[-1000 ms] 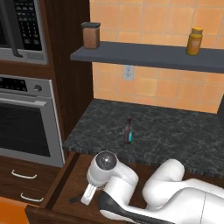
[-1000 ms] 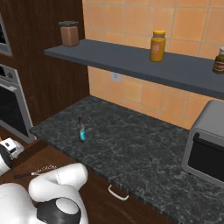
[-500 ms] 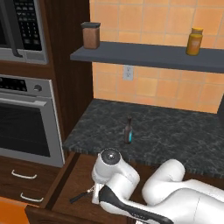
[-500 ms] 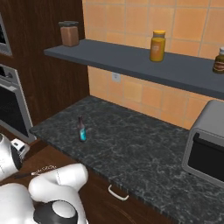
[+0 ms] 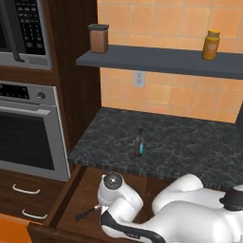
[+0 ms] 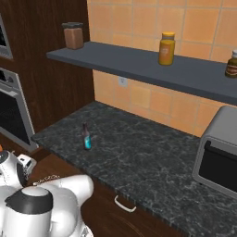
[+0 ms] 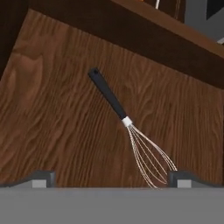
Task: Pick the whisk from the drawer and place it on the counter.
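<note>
i see gripper (image 7: 111, 177) jaws wide, nothing held, over whisk (image 7: 131, 133) lying flat on drawer (image 7: 52, 131) bottom; wire loops nearest fingertips.

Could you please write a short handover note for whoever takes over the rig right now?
Tool: open, empty, poised over the open drawer with its fingertips either side of the whisk's wire end.
Whisk: lying flat on the drawer bottom, black handle pointing away from the tool, wires toward it.
Counter: carries a small bottle; bare stone beside it.
Done: drawer open, tool lined up above the whisk.
Left: lower, close on the whisk, lift it out, set it on the counter.
</note>
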Robot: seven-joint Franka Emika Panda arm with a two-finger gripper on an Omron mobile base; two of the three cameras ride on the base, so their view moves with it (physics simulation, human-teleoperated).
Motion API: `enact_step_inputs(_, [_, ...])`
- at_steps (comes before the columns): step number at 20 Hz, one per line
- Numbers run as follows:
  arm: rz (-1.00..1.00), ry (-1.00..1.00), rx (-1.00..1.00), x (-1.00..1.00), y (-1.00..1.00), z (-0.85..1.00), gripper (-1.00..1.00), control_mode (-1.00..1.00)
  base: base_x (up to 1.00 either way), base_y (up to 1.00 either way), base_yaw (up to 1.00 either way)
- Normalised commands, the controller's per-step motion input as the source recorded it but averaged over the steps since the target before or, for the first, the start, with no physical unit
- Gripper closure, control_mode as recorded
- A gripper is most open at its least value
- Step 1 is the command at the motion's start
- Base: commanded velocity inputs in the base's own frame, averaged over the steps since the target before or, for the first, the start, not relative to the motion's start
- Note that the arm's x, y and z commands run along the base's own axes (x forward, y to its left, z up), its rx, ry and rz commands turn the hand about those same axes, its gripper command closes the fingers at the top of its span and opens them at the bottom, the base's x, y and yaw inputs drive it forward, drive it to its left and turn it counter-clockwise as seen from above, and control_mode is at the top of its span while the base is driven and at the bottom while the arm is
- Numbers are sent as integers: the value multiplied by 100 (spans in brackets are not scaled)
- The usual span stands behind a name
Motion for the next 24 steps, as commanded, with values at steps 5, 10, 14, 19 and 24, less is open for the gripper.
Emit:
enact_step_inputs(5, [1,9,-7,34,24,-15,-100,-100,0,0,0])
enact_step_inputs(10, [0,6,-8,36,28,-23,-100,-100,0,0,0])
enact_step_inputs(14, [0,0,-10,16,19,-42,-100,-100,0,0,0])
enact_step_inputs(19, [0,1,-8,14,9,-47,-100,-100,0,0,0])
enact_step_inputs(24, [1,3,-9,26,21,-48,-100,-100,0,0,0])
